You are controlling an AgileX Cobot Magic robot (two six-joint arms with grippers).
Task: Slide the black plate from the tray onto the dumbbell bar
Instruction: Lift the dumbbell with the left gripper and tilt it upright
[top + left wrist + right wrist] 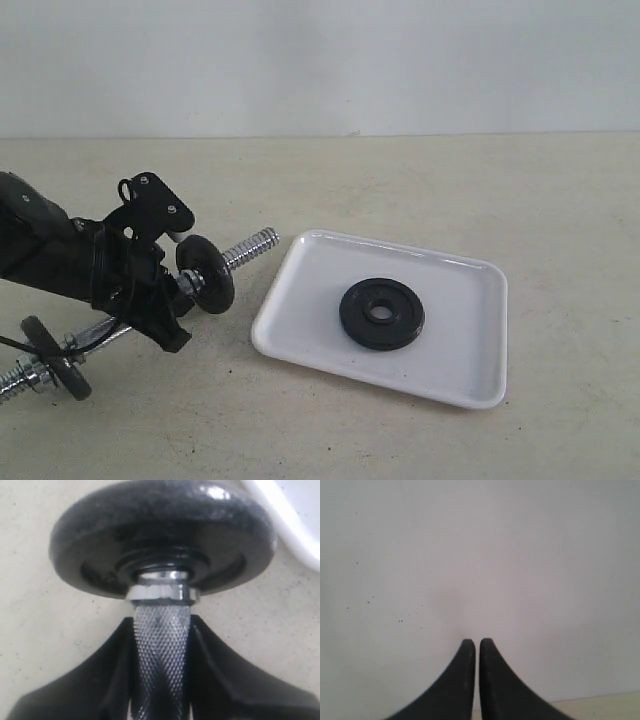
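left gripper [161, 626], arm slanting low, clamps the dumbbell bar [255, 245]; black plate [381, 314] on tray [300, 322] beyond it; right gripper [477, 645] pressed together, empty.

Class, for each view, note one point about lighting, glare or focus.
Exterior view: soft even light, black plate crisp on the glossy tray. Left wrist view: glare spot on the mounted disc, knurling on the dumbbell bar sharp. Right wrist view: right gripper soft-edged against blank wall.
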